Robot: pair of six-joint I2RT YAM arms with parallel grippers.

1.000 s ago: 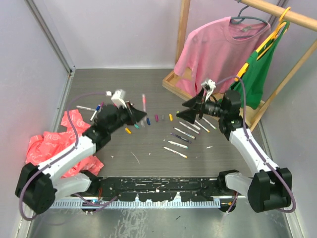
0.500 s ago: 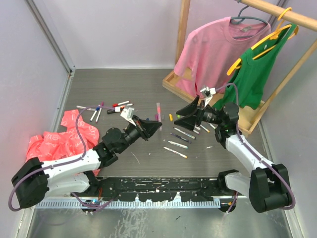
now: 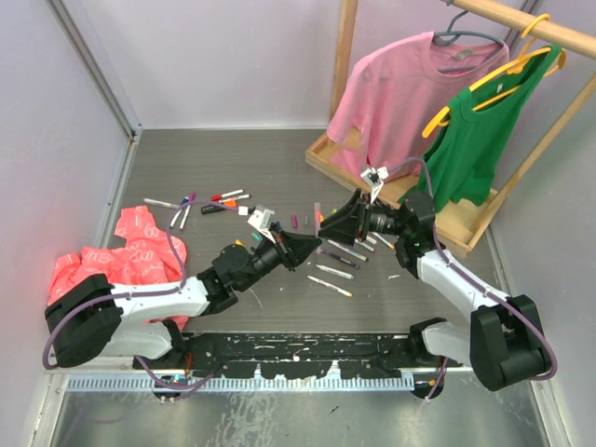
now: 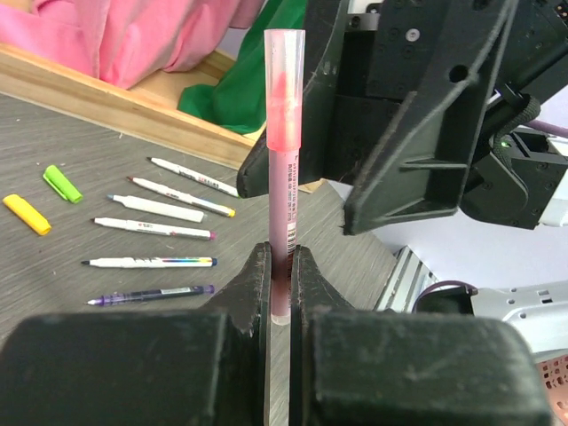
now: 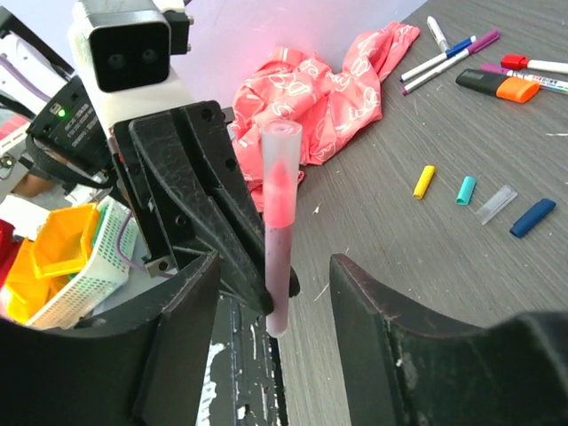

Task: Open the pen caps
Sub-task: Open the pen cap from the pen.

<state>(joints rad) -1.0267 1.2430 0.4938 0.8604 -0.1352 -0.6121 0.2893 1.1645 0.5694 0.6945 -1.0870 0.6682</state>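
My left gripper (image 4: 280, 275) is shut on the lower end of a pink pen (image 4: 282, 169), which stands upright with its translucent pink pen cap (image 4: 284, 80) on top. In the top view this left gripper (image 3: 298, 250) sits mid-table, tip to tip with my right gripper (image 3: 326, 226). My right gripper (image 5: 275, 262) is open, and the pen (image 5: 278, 240) stands in the gap without touching either of its fingers. Loose pen caps lie on the table: yellow (image 5: 425, 181), teal (image 5: 466, 189), blue (image 5: 532, 217) and green (image 4: 62, 183). Several uncapped pens (image 4: 160, 208) lie in a row.
A crumpled pink bag (image 3: 121, 256) lies at the left. More pens and an orange-black marker (image 5: 499, 84) lie behind it. At the back right, a wooden clothes rack (image 3: 447, 223) holds a pink shirt (image 3: 410, 93) and a green shirt (image 3: 475, 140).
My left arm has carried the pink pen right and toward the table's middle. My right gripper has come left to meet it, and its jaws have narrowed around the pen.
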